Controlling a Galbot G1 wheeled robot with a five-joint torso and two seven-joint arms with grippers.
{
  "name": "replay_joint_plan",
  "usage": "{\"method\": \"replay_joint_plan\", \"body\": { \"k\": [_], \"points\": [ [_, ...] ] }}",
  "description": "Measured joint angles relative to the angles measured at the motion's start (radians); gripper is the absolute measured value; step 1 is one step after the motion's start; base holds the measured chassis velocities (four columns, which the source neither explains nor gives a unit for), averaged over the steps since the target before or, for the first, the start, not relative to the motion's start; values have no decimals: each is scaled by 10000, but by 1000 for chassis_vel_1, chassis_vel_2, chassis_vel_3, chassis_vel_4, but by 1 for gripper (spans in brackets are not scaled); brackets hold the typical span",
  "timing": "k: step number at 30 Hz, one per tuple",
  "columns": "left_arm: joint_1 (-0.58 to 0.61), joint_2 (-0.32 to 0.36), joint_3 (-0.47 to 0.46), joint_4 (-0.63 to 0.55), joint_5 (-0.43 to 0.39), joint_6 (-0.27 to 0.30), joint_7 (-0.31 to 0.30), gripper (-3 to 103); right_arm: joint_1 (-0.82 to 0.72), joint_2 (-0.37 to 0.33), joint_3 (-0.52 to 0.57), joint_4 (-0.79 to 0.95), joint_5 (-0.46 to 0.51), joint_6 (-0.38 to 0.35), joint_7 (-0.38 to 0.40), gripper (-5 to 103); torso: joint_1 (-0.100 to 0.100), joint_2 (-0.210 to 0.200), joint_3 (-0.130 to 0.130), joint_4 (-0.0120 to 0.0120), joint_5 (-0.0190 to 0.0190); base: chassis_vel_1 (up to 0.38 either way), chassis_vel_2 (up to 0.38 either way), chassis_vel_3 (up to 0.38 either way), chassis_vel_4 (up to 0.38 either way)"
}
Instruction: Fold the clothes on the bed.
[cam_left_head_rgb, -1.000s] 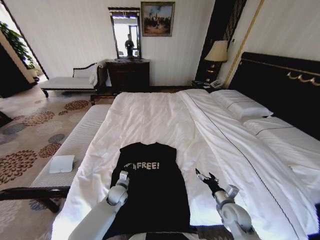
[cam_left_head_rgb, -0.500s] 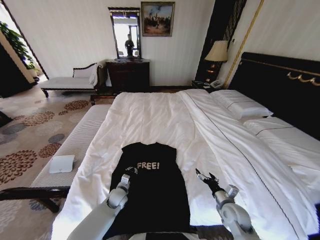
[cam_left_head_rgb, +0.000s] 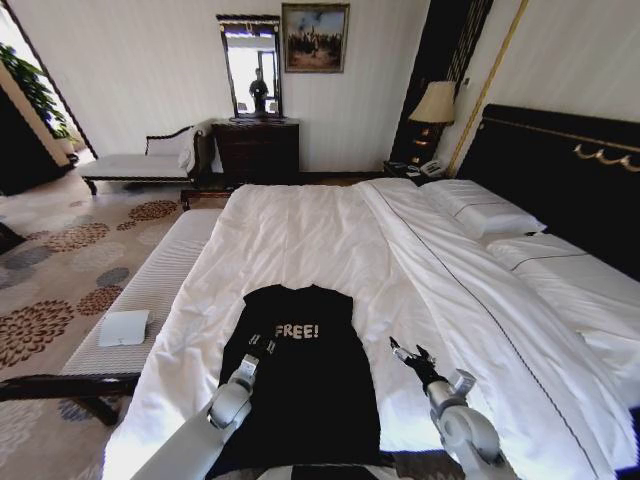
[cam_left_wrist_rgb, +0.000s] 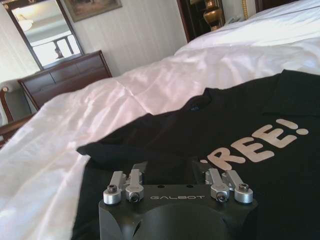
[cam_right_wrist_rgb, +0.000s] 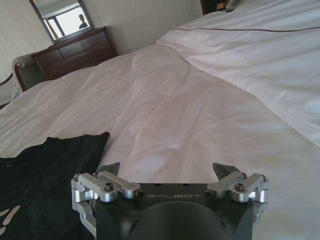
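The clothes are one black T-shirt (cam_left_head_rgb: 305, 385) with white "FREE!" lettering, lying flat near the foot of the white bed (cam_left_head_rgb: 300, 230). My left gripper (cam_left_head_rgb: 262, 345) is low over the shirt's left chest, just beside the lettering. In the left wrist view the shirt (cam_left_wrist_rgb: 225, 115) spreads out in front of the left gripper (cam_left_wrist_rgb: 170, 170), whose fingers stand apart and open against the black cloth. My right gripper (cam_left_head_rgb: 408, 355) hovers open over bare sheet just right of the shirt. In the right wrist view the right gripper (cam_right_wrist_rgb: 166, 167) has nothing between its fingers, and the shirt's edge (cam_right_wrist_rgb: 50, 170) lies off to one side.
A pale ribbed bench (cam_left_head_rgb: 150, 290) with a white flat object (cam_left_head_rgb: 124, 327) runs along the bed's left side. Pillows (cam_left_head_rgb: 485, 210) and a dark headboard (cam_left_head_rgb: 560, 170) are on the right. A dark dresser (cam_left_head_rgb: 258, 150), a chaise (cam_left_head_rgb: 140, 165) and a lamp (cam_left_head_rgb: 435, 103) stand far back.
My left gripper has shifted slightly right and back on the shirt. The right arm has barely moved.
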Motion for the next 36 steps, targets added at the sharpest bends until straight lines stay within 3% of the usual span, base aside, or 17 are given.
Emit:
{"method": "replay_joint_plan", "body": {
  "k": [4, 6, 7, 8, 9, 13, 14, 16, 21, 28, 31, 34, 36],
  "points": [
    [304, 199, -294, -499, -227, -11, 34, 64, 24, 9, -50, -23, -19, 0, 0, 100, 0, 0, 0, 1, 0, 0, 0, 0, 0],
    [325, 255, -526, -702, -728, 35, -49, 70, 42, 10, -71, -40, -24, 0, 0, 100, -1, 1, 0, 0, 0, 0, 0, 0, 0],
    [197, 233, -679, -698, -1163, 134, -168, 81, 44, 8, -76, -41, -24, 1, 0, 100, -1, 1, 0, 2, -1, 0, 0, 0, 0],
    [-42, 188, -807, -621, -1781, 272, -321, 81, 44, 5, -80, -41, -25, 0, 0, 100, -1, 1, 0, 1, 0, 0, 0, 0, 0],
    [-42, 188, -807, -621, -1781, 272, -321, 81, 44, 5, -80, -41, -25, 0, 0, 100, -1, 1, 0, 1, 0, 0, 0, 0, 0],
    [-1032, 7, -952, -46, -3841, 782, -640, 98, -28, -11, -28, -22, -27, 1, -1, 100, 1, 0, 0, -2, 1, 0, 0, 0, 0],
    [-1032, 7, -952, -46, -3841, 782, -640, 98, -28, -11, -28, -22, -27, 1, -1, 100, 1, 0, 0, -2, 1, 0, 0, 0, 0],
    [-1863, -222, -854, 675, -4903, 946, -665, 100, -126, -35, 88, 17, -22, 1, 0, 100, 1, 0, 0, -2, 1, 0, 0, 0, 0],
    [-2844, -522, -692, 1710, -5599, 1073, -643, 100, -215, -63, 258, 64, 11, 1, 0, 100, 1, 0, 1, -3, 0, 0, 0, 0, 0],
    [-3478, -590, -623, 2581, -5729, 1203, -497, 93, -269, -96, 331, 89, 20, 0, 0, 100, 1, 0, 1, -1, 1, 0, 0, 0, 0],
    [-3735, -668, -543, 3227, -5706, 1212, -281, 80, -191, -144, 306, 58, 45, -20, 10, 100, 0, 0, 1, -1, 0, 0, 0, 0, 0],
    [-3822, -684, -469, 3384, -5647, 1211, -206, 74, -121, -145, 285, 57, 72, -44, 24, 100, 1, 0, 1, 1, 0, 0, 0, 0, 0],
    [-3974, -759, -391, 3578, -5617, 1211, -148, 63, -70, -138, 277, 58, 98, -64, 37, 100, 1, 0, 1, 1, 0, 0, 0, 0, 0]
  ]
}}
